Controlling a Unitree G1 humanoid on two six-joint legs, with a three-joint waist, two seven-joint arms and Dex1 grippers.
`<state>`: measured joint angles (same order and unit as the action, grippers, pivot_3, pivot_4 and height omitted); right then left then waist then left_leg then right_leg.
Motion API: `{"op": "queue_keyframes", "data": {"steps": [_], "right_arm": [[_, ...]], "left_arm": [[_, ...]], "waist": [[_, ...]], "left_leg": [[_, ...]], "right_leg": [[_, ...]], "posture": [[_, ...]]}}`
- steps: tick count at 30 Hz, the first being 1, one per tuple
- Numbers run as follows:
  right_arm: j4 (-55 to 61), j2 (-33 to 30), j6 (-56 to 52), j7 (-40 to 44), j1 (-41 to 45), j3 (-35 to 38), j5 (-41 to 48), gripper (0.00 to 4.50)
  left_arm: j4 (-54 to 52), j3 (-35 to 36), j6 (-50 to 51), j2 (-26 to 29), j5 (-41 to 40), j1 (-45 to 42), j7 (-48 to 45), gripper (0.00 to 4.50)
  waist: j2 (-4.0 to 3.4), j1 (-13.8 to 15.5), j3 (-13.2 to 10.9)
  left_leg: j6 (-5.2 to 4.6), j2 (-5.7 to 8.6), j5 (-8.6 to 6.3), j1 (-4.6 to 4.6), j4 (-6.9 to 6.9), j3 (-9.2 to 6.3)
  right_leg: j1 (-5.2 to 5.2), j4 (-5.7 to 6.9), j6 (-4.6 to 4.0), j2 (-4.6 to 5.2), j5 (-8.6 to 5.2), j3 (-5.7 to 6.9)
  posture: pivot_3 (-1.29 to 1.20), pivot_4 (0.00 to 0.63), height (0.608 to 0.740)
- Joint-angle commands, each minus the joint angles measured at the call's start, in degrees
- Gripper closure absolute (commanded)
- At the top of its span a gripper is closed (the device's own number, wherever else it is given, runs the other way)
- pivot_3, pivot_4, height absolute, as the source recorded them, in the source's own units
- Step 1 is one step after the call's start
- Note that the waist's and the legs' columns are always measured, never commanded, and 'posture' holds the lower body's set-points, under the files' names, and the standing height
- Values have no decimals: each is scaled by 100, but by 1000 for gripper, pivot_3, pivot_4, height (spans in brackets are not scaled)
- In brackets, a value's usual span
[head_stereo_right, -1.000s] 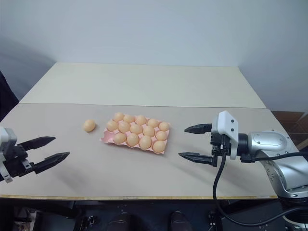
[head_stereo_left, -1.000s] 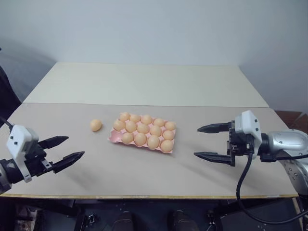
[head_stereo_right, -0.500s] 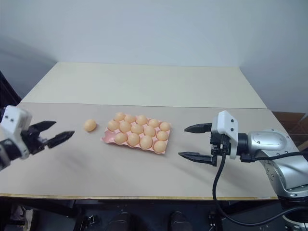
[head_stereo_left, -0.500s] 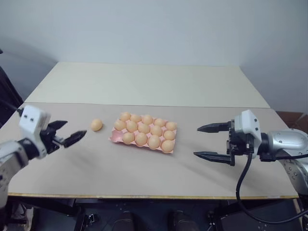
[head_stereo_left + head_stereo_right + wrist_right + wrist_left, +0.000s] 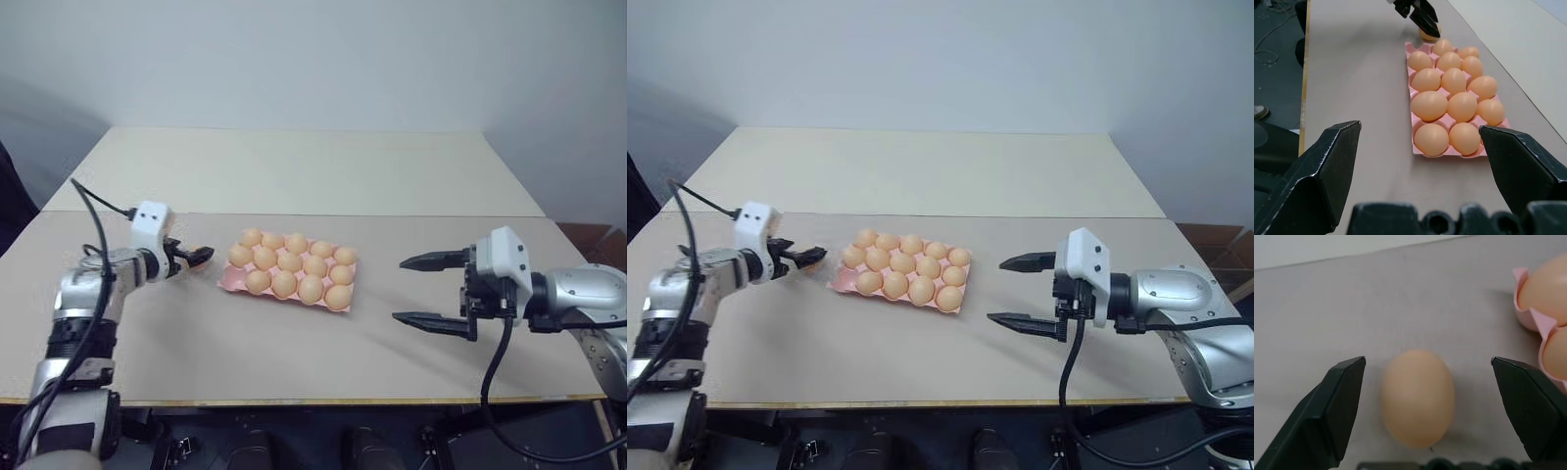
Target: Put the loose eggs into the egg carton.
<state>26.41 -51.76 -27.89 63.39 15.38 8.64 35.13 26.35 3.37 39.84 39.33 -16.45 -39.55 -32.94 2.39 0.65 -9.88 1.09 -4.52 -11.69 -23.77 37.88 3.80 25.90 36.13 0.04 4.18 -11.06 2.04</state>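
The last loose egg (image 5: 1417, 396) lies on the table (image 5: 294, 343) just beside the left end of the pink carton (image 5: 1415, 110), and the left gripper (image 5: 1437, 406) has its two black fingers spread wide on either side of it, neither one touching the shell. The right gripper (image 5: 429, 291) hangs well off to the other side of the carton, fingers wide too, holding nothing.

What worries me is the roundness of that egg: if one finger meets it first, it could roll away or bump the carton's scalloped edge. A squeeze off the egg's middle could pop it out. Fourteen eggs sit in the carton, and the spare cup looks to be at the near left corner (I can't swear to it).

From the head cameras the egg is mostly hidden behind the fingers. The left wrist camera shows it plainly, sitting nearer one finger than the other. The right wrist camera gives the carton lengthwise, with the left gripper at its far end.
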Motion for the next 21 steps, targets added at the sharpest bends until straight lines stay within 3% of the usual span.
{"op": "queue_keyframes", "data": {"steps": [1, 4, 7, 11, 15, 21], "right_arm": [[198, -93, -11, -45, -24, 295, 158, 0], [234, -83, -32, -99, -48, 338, 151, 0], [257, -70, -42, -152, -75, 382, 164, 0], [303, -71, -32, -199, -168, 428, 164, 0], [336, -59, -24, -224, -238, 462, 199, 0], [316, 8, 8, -307, -158, 314, 198, 0]], "left_arm": [[456, -35, -495, -48, 211, -260, -243, 917], [655, -29, -641, -110, 290, -319, -318, 2003], [640, 119, -695, -84, 267, -281, -358, 2783], [162, 330, -949, 145, 194, -12, -615, 2834], [-953, 777, -903, 404, -410, 465, -1346, 2834], [-2395, 713, -581, 627, -1077, 1197, -2324, 2834]], "waist": [[0, 5, 0], [0, 2, 0], [1, 6, 0], [0, -9, 0], [1, -12, 0], [0, 21, 0]], "left_leg": [[0, 0, 0, 0, 0, 0], [0, 1, 0, 0, 2, 0], [-1, 2, 1, 0, 3, -1], [-1, 2, 1, -1, 3, -2], [-1, 0, 1, -2, 3, -2], [-1, 2, 1, 6, 3, -1]], "right_leg": [[0, 0, 0, 0, 0, 1], [0, 1, 1, 2, 1, 1], [-1, 4, 2, 3, 1, 1], [0, 3, 3, 3, 1, 1], [2, 3, 2, 3, 1, 0], [-8, 3, 3, 10, 0, 2]], "posture": [[0, 150, 740], [0, 150, 740], [0, 150, 740], [0, 150, 740], [0, 150, 740], [0, 150, 740]]}}
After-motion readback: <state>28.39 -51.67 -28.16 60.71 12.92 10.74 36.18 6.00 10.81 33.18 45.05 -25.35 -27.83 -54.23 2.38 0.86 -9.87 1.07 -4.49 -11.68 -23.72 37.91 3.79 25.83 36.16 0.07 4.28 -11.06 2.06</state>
